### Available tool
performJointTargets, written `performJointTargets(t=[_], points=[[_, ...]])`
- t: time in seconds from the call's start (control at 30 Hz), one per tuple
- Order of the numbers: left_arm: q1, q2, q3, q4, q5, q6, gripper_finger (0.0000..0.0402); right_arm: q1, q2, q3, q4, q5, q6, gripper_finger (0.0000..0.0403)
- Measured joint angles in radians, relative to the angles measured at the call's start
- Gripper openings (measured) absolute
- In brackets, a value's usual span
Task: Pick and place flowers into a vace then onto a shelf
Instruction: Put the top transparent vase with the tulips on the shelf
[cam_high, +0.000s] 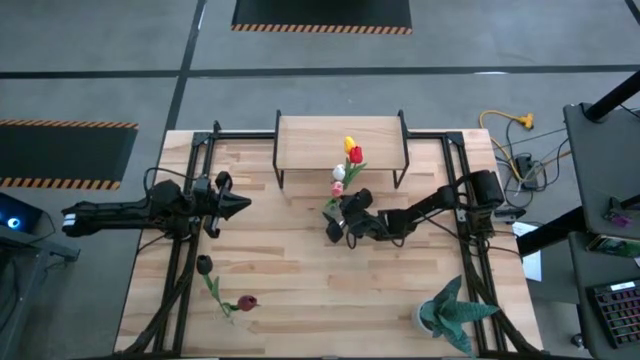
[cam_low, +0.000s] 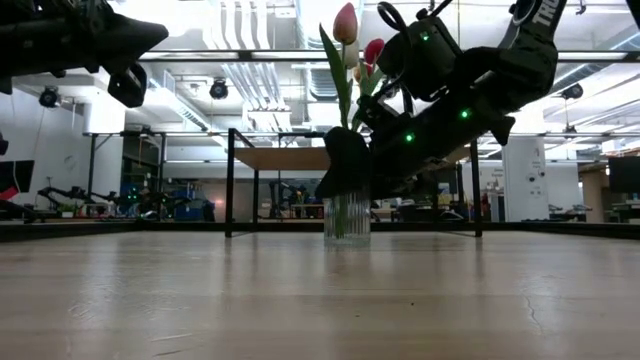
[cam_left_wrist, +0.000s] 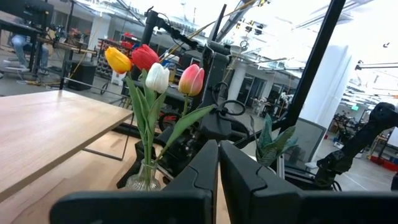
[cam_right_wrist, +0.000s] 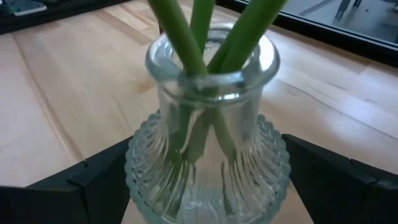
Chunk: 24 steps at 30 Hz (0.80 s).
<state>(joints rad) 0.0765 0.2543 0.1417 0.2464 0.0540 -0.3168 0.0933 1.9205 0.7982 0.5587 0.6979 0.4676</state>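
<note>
Jaws of the right gripper (cam_high: 338, 228) stand apart, one on each side of the glass vase (cam_right_wrist: 208, 130), whose ribbed body sits between them without clear contact. Jaws of the left gripper (cam_left_wrist: 217, 168) are pressed together and hold nothing.

Surroundings, largest first:
- Table (cam_high: 300, 290): light plank top with black frame rails along both sides. Its near middle area is bare.
- Shelf (cam_high: 310, 140): raised light-wood board on black legs at the far middle edge of the table, just behind the vase. In the high view the flower heads overlap its front edge.
- Potted plant (cam_high: 452, 312): spiky teal-green, at the near right corner, well apart from the vase.
- Flowers in the vase (cam_left_wrist: 155, 74): four tulips, yellow, red, white and pink, stems upright through the vase neck, with long leaves spreading towards the left arm.
- Loose flowers (cam_high: 225, 290): two dark-headed tulips lying flat on the table at the near left, well apart from both grippers.

Arm pose:
- Right arm reaches from the right rail towards the table centre, wrist low, gripper at the vase's upper body. In the low view it hides most of the vase except the bottom.
- Left arm lies level above the left side of the table, gripper pointing at the vase, well apart from it.

Clearance: open table lies between the left gripper and the vase. The shelf legs stand close behind the vase.
</note>
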Motion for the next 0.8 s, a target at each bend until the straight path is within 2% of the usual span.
performJointTargets(t=[0.1, 0.33, 0.5, 0.67, 0.73, 0.8], points=[[0.000, 0.000, 0.000, -0.001, 0.000, 0.000, 0.0000, 0.000, 0.000, 0.002, 0.000, 0.000, 0.000, 0.0349], [0.000, 0.000, 0.000, -0.004, 0.000, 0.000, 0.0000, 0.000, -0.001, 0.005, 0.000, 0.000, -0.004, 0.0267], [0.000, 0.000, 0.000, -0.004, 0.000, 0.000, 0.0000, 0.000, -0.001, 0.005, -0.001, 0.001, 0.006, 0.0267], [0.000, 0.000, 0.000, -0.005, 0.000, 0.000, 0.0000, 0.017, -0.060, 0.033, -0.014, -0.003, 0.015, 0.0267], [0.000, 0.000, 0.000, -0.005, 0.000, 0.000, 0.0000, 0.027, -0.109, 0.073, -0.064, -0.003, -0.022, 0.0267], [0.000, 0.000, 0.000, -0.005, 0.000, 0.000, 0.0000, 0.029, -0.159, 0.131, -0.188, -0.004, -0.027, 0.0267]])
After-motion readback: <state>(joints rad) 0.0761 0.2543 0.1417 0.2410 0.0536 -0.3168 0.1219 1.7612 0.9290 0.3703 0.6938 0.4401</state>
